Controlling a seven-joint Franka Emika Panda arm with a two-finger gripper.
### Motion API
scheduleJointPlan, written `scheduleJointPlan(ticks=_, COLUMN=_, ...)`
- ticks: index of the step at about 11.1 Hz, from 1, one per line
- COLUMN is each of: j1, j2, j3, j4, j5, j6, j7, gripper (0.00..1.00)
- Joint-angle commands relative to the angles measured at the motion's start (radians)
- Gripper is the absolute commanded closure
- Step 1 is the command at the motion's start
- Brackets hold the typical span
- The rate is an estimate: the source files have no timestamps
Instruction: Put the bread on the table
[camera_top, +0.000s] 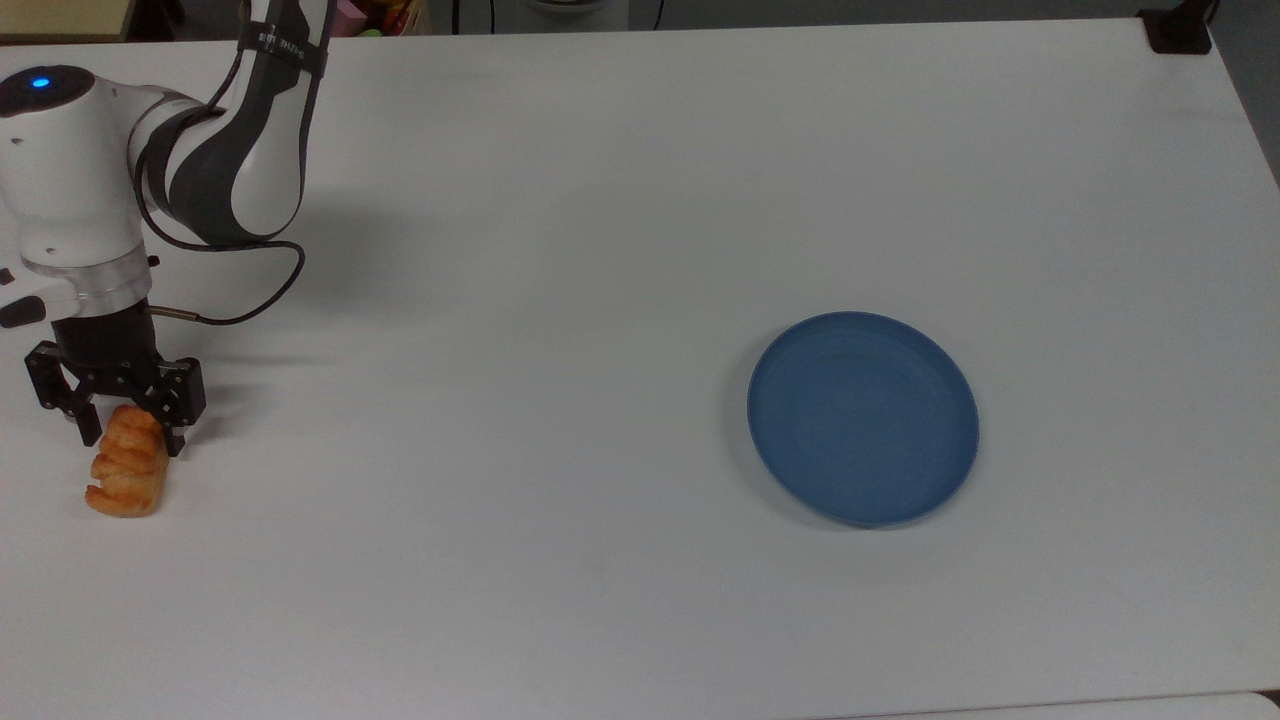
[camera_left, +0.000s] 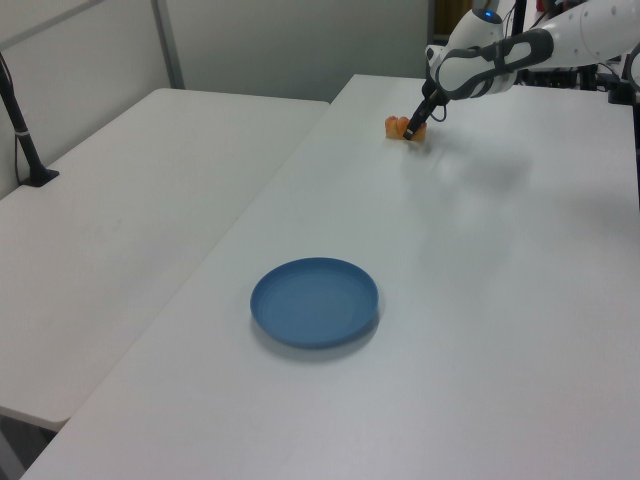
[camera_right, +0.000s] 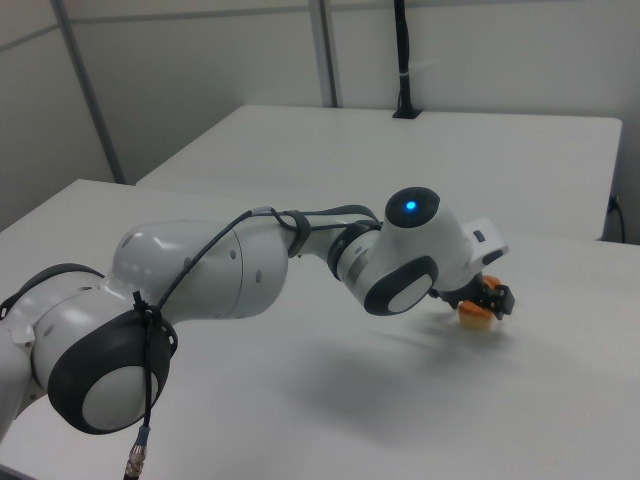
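In the top view my claw (camera_top: 128, 432) stands spread, fingers either side of the bread's (camera_top: 127, 463) upper end, the bread lying on the desk (camera_top: 600, 250) near the top view's left edge. In the left view the bread (camera_left: 398, 126) sits at the desk's far end, well apart from the blue plate (camera_left: 314, 301). In the right view it (camera_right: 474, 313) peeks out under my wrist.

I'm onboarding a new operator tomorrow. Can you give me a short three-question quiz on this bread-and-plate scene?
1. True or false: the bread lies on the blue plate.
2. In the top view, the claw is at which side? A) the top view's left B) the top view's right C) centre
3. What is on the blue plate?

Key: 1. False; it sits on the table, far from the plate. 2. A. 3. Nothing.
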Motion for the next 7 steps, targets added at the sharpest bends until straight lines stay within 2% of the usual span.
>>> scheduleJointPlan(ticks=1, j1=-0.004, j2=-0.112, j3=0.009, j4=-0.057, j5=0.018, j6=-0.019, j7=-0.012, gripper=0.00)
scheduleJointPlan(ticks=3, j1=0.005, j2=-0.250, j3=0.012, j4=-0.135, j5=0.018, j6=-0.158, j7=0.029, gripper=0.00)
scheduleJointPlan(ticks=7, j1=0.014, j2=-0.574, j3=0.010, j4=-0.170, j5=-0.001, j6=-0.693, j7=0.232, gripper=0.00)
